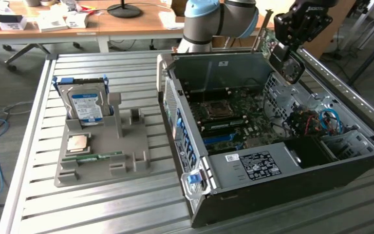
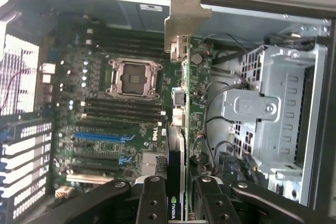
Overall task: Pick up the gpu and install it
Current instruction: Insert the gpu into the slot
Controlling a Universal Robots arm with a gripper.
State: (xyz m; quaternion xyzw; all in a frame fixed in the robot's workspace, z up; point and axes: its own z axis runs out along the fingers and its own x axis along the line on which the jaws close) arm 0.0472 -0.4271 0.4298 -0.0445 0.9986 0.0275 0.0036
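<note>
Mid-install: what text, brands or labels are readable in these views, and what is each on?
"NVIDIA": on the gpu, at its near end in the wrist view.
"DELL": faint white print on the motherboard.
The hard drive label and the case stickers are too small to read.

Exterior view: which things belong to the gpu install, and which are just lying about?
Job: gpu, held in the gripper; open computer case; motherboard.
Lying about: hard drive, processor chip, memory stick, grey holder tray.
</note>
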